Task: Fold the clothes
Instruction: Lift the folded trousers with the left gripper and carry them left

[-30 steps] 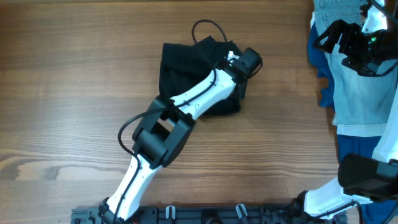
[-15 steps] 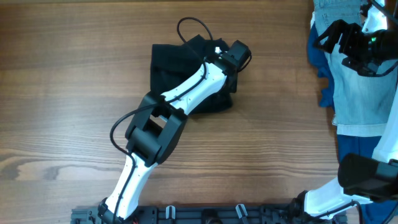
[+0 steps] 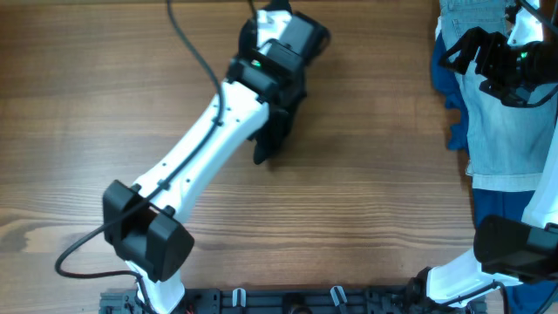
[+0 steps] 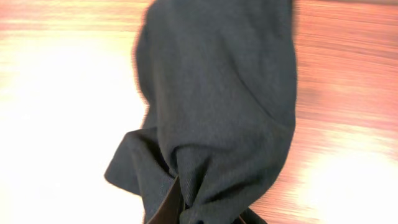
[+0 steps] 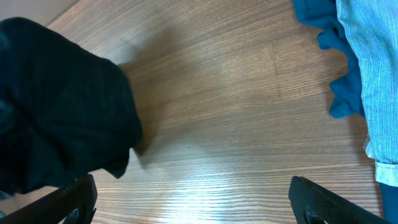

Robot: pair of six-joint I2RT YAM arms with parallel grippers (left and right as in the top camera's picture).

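Bunched black garment (image 4: pixel 217 93) pinched in left hand (image 4: pixel 189 214), hanging below.

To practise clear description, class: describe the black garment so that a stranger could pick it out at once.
Start at the far middle of the wooden table, where the white left arm reaches. The black garment hangs bunched from its tip. It is the only black cloth; the denim and the blue cloth lie at the right edge.
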